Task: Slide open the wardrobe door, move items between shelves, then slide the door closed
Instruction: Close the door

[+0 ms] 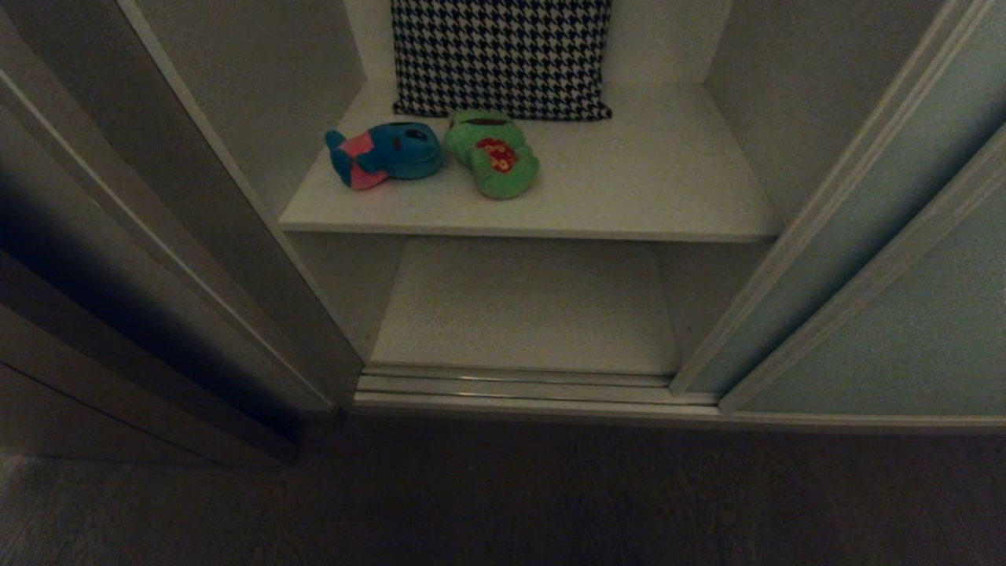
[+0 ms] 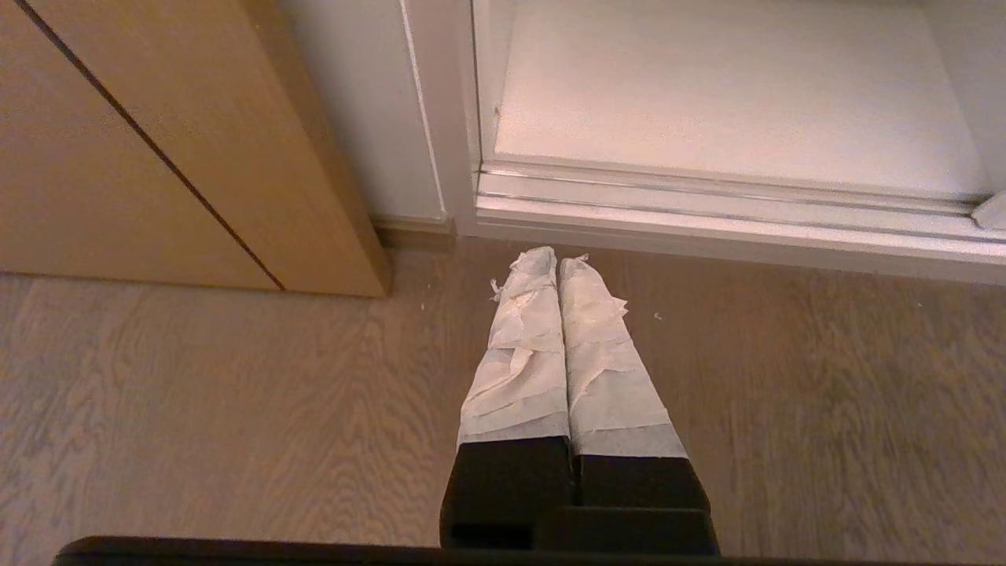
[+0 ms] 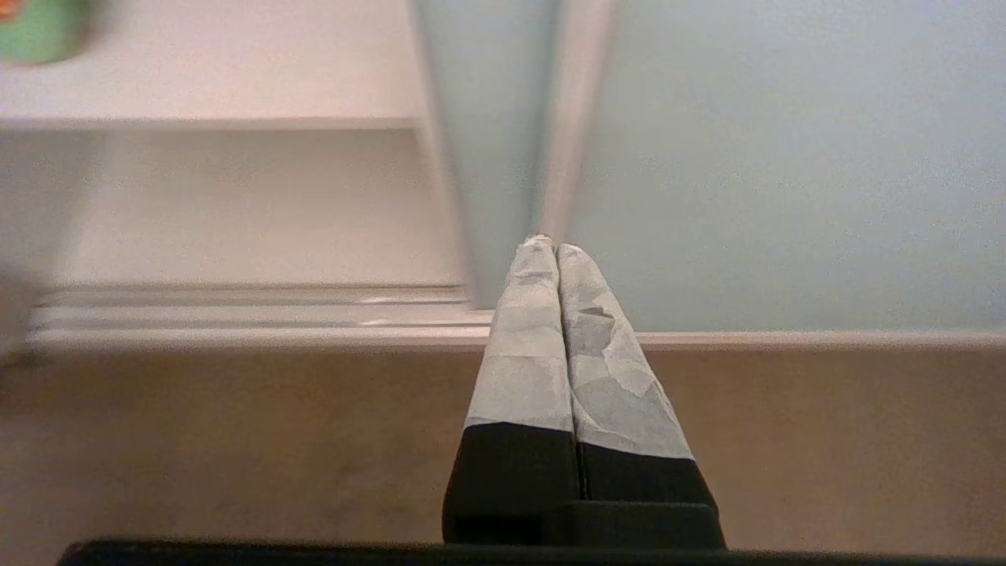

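— Wardrobe first: how does it stand, from where you sit?

— You have it open. The sliding wardrobe door sits pushed to the right, overlapping its twin, and the compartment is bare to you from the bottom track up.

— And the shelves?

— You see two white boards. The upper shelf carries a houndstooth cushion leaning at the back; the lower shelf has nothing on it.

— Where are the toys?

— Both lie on the upper shelf, left of centre, in front of the cushion: the blue plush and the green frog touching side by side.

— Your grippers?

— Neither shows in your head view. The left gripper hangs over the wood floor near the track, taped fingers pressed together, holding nothing. The right gripper points at the door's frame edge, fingers likewise clenched and empty.
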Robot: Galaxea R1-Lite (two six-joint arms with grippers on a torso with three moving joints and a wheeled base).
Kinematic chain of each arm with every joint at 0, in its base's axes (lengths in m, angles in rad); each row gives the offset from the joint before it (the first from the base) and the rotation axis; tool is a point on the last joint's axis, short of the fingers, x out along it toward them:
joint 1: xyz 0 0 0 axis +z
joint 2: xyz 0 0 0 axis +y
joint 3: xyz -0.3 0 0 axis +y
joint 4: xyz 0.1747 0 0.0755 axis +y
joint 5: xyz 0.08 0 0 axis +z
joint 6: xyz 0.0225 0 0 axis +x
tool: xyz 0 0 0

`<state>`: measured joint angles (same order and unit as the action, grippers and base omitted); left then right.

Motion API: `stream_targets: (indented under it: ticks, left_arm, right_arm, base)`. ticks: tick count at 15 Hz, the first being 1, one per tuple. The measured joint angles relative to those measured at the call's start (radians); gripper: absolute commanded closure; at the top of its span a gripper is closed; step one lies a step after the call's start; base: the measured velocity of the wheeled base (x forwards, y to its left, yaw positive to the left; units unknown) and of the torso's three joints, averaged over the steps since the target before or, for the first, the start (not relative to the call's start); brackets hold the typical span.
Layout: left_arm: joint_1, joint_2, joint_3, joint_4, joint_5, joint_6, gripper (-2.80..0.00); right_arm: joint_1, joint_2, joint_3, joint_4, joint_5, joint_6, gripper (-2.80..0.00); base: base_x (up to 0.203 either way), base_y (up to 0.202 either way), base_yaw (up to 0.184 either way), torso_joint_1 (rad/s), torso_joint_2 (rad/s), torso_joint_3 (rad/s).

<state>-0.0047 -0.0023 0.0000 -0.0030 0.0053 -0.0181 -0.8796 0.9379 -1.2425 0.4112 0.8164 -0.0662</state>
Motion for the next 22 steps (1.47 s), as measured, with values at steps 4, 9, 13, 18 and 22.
stream_targets:
  ticks: [4,9,13,18,22]
  left_arm:
    - [0.0,0.0,0.0,0.001,0.0,0.0,0.0]
    - [0.001,0.0,0.0,0.0,0.0,0.0,0.0]
    - [0.0,0.0,0.0,0.0,0.0,0.0,0.0]
    - [0.0,0.0,0.0,0.0,0.0,0.0,0.0]
    - [0.001,0.0,0.0,0.0,0.0,0.0,0.0]
  right_arm:
    - [-0.025,0.089,0.004,-0.01,0.146,0.005,0.0]
    - [0.055,0.195,-0.025,-0.006,0.186,0.032,0.0]
    - [0.126,0.27,-0.074,-0.013,0.176,0.062,0.0]
    - [0.156,0.37,-0.177,-0.011,0.148,0.071,0.0]
    - [0.159,0.447,-0.243,-0.015,0.101,0.074,0.0]
  base:
    - [0.0,0.0,0.0,0.0,0.0,0.0]
    - [0.0,0.0,0.0,0.0,0.0,0.0]
    - [0.0,0.0,0.0,0.0,0.0,0.0]
    - [0.0,0.0,0.0,0.0,0.0,0.0]
    - [0.0,0.0,0.0,0.0,0.0,0.0]
